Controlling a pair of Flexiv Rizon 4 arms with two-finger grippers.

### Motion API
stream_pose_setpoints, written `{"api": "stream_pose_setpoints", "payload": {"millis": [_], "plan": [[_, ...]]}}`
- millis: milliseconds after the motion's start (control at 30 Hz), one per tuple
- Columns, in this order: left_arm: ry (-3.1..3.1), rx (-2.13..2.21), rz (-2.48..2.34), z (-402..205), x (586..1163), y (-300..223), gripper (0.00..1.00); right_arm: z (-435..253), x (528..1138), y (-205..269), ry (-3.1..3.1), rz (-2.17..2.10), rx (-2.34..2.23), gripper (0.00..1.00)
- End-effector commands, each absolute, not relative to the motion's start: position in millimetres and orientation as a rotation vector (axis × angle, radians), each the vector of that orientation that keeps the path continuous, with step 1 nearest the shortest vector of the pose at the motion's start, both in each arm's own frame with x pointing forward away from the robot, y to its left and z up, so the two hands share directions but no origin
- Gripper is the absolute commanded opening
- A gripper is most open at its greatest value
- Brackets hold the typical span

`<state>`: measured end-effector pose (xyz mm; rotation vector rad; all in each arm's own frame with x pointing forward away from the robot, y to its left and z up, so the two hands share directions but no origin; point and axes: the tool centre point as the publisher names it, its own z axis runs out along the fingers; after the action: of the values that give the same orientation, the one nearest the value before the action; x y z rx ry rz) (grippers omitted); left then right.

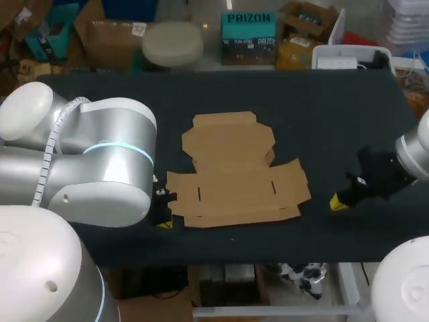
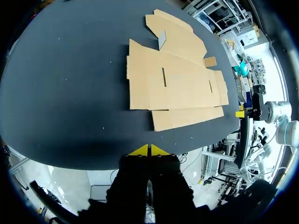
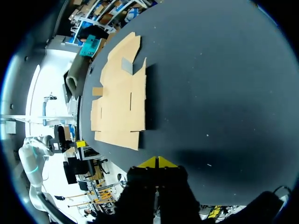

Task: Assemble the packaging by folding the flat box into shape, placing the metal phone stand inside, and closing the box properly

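1. The left gripper (image 2: 148, 150) is clenched on nothing. Its two yellow tips press together in its own wrist view, low over the near edge of the table (image 1: 322, 107).
2. The right gripper (image 3: 159, 162) is likewise closed and empty, its yellow tips meeting (only a thin seam parts them), and it too sits above the table's near edge.
3. Ahead of the left gripper, the flat box (image 1: 236, 173) lies unfolded on the dark tabletop, clear of the fingers. In the head view this gripper sits near the cardboard's near left corner.
4. The right gripper hangs well apart from the box, out beyond its right flap, with bare black surface between them.
5. The cardboard rests flat around the middle of the table. A wide panel with two short slits lies nearest the robot, side flaps spread out to left and right, and a narrower panel with notched corners reaches toward the far edge.
6. The left arm (image 1: 100, 168), a silver housing with a pale blue ring, fills the left of the head view and hides part of the tabletop there. The right arm (image 1: 415, 151) comes in from the right edge, its black wrist angled down toward the table.
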<state>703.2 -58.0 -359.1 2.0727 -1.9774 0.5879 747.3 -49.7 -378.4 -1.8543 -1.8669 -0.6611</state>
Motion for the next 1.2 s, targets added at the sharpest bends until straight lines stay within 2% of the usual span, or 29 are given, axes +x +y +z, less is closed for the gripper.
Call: {"api": "stream_pose_setpoints", "payload": {"millis": [33,1200], "plan": [[-1.964,2.107,0.758,-373.3,703.5,-55.4,0.00,-390.0,750.8,-47.7,-1.856,-0.666,-1.835,0.00],[-1.901,2.047,0.757,-411.7,726.7,-73.9,0.00,-420.8,757.3,-6.1,-1.845,-0.668,-1.719,0.00]]}}
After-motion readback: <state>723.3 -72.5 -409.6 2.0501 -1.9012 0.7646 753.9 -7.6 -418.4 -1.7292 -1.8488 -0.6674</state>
